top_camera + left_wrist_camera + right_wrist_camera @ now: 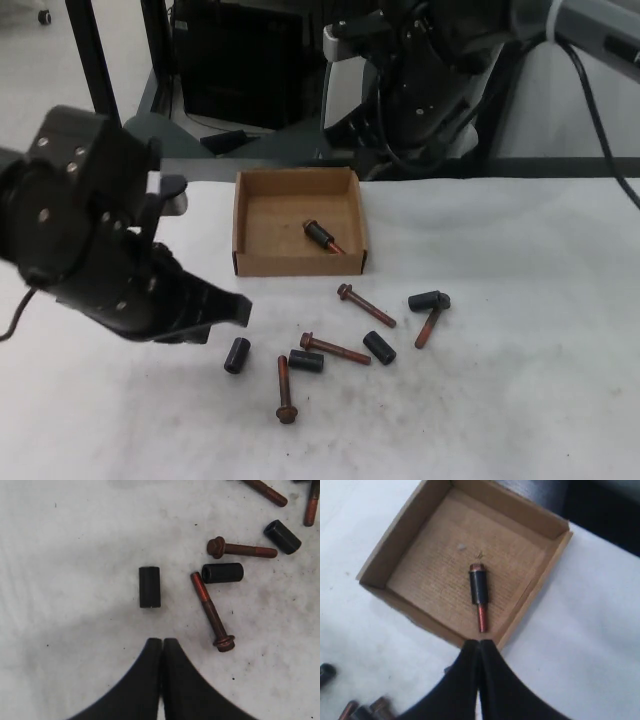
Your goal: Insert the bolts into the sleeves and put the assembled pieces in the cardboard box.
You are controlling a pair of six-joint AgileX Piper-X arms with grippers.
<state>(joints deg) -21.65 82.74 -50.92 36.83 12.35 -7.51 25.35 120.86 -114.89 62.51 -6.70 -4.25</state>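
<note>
In the high view, one done piece [322, 236], a rusty-red metal bolt inside a short black tube-shaped sleeve, lay in the open brown cardboard box [300, 177]. So I think the first pair was finished and the next one was about to start. Four more bolts [365, 305] and four more sleeves [379, 347] lay scattered on the white bench [520, 400] in front of the box. In the left wrist view, the left gripper [162, 643] had its two black fingers pressed together with nothing between them. It hung over the bench near a lone black sleeve [149, 587] lying flat, with a long rusty bolt [212, 611] close beside it. I think the fingers would need to open wide and go down around that sleeve. In the right wrist view, the right gripper [479, 643] was also pinched closed and empty. It hung over the box's near wall, and the done piece lay flat inside.
</note>
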